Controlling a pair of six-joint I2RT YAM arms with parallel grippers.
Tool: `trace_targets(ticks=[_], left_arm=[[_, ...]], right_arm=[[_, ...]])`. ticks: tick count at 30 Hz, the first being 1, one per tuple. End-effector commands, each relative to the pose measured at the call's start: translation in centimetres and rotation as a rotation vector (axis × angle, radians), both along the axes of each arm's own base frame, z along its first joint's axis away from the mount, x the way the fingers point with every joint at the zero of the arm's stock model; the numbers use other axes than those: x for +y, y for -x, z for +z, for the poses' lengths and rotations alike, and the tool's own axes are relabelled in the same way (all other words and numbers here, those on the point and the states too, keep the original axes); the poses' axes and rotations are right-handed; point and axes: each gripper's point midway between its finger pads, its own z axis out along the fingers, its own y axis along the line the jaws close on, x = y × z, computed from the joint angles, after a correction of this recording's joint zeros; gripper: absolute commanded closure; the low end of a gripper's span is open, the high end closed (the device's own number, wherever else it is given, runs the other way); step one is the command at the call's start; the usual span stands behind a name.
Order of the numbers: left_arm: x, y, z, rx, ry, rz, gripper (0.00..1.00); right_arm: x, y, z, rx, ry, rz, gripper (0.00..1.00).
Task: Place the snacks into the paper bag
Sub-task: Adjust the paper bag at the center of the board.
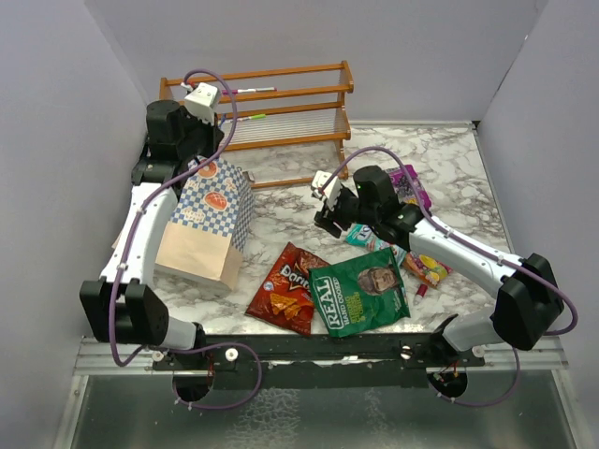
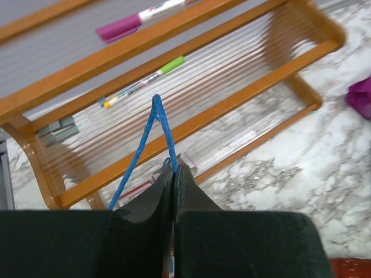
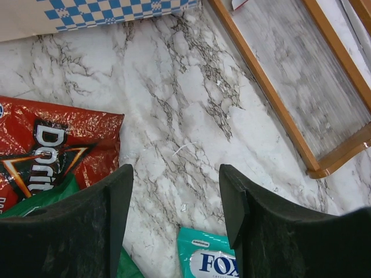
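The blue-and-white checkered paper bag stands at the left of the marble table. My left gripper is over the bag's top, shut on its thin blue string handle. The snacks lie to the right of the bag: red Doritos, a green REAL chips bag, a teal Fox pack, a red-yellow pack and a magenta pack. My right gripper hangs open over bare marble, just beyond the teal pack, with nothing between its fingers.
A wooden rack stands at the back of the table, with a purple marker and a green-capped pen on its shelves. Grey walls close in the left, back and right sides.
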Motion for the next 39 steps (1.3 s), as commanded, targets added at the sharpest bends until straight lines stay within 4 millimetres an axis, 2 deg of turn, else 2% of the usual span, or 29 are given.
trace_targets(ticks=[1,8,13,21,27,33,35,39], left_arm=[[-3.2,3.7,3.9,-0.050,0.099,-0.112,1.00],[-5.2,6.3,7.3,-0.084,0.147,-0.170,1.00],[-6.8,7.3,9.4,-0.118,0.177,-0.238,1.00],[-8.8,8.2,10.6,-0.139,0.196,-0.345,1.00],[-10.0,10.5,12.3,-0.170,0.209,-0.446,1.00],[-10.9,13.7,10.5,-0.144,0.185,-0.574,1.00],[-11.1,14.7,9.9,-0.135,0.169,-0.617,1.00],[-10.9,16.6,8.6,-0.138,0.111,-0.674,1.00]], right_arm=[[0.2,-0.6,1.3,-0.031,-0.041,-0.018,0.38],[0.1,-0.6,1.5,0.008,-0.079,-0.069,0.31],[-0.3,-0.8,1.5,0.022,-0.123,-0.120,0.28],[-1.9,-1.6,2.7,-0.015,-0.163,-0.189,0.28],[-2.7,-2.3,3.5,0.049,-0.217,-0.223,0.28],[-1.9,-2.3,3.3,0.083,-0.256,-0.214,0.25],[-1.5,-2.4,3.4,0.086,-0.259,-0.197,0.21],[-0.7,-3.1,4.3,0.068,-0.280,-0.173,0.18]])
